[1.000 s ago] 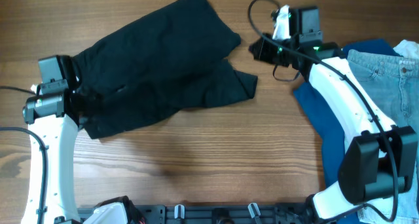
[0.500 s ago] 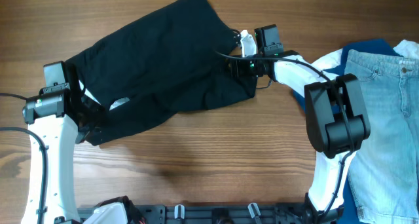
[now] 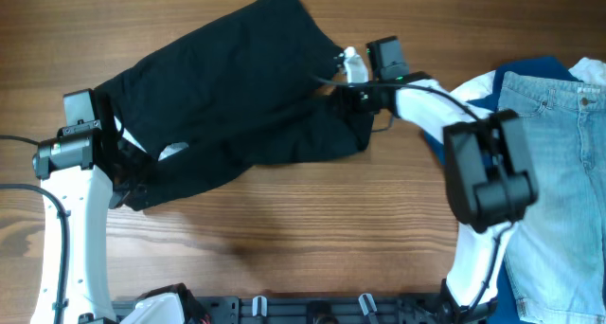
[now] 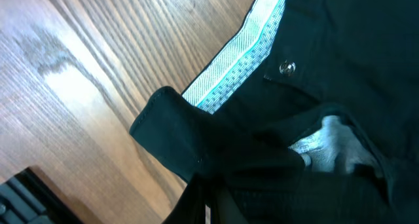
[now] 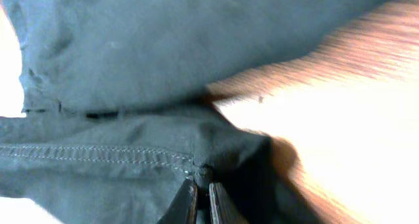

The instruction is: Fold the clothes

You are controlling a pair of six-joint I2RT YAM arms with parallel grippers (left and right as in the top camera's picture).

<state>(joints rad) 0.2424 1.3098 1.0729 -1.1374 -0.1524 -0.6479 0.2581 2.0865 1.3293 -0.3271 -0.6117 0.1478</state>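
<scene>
The black shorts [image 3: 227,87] lie spread across the wooden table, waist at the left with white lining showing [image 3: 170,152]. My left gripper [image 3: 128,168] is shut on the waist edge; the left wrist view shows the waistband, its dotted white lining [image 4: 242,50] and a snap button. My right gripper [image 3: 343,95] is shut on the hem of the right leg; the right wrist view shows its fingers [image 5: 201,194] pinching a stitched black fold [image 5: 131,155] just above the table.
Light blue denim jeans [image 3: 559,163] lie at the right edge over a royal-blue garment [image 3: 478,206]. The right arm's white link [image 3: 445,92] arches over them. Bare wood [image 3: 284,239] runs along the front.
The right arm swung left from beside the shorts onto the right leg's hem and closed on it. The left gripper drew the waist slightly toward the front, showing white lining.
</scene>
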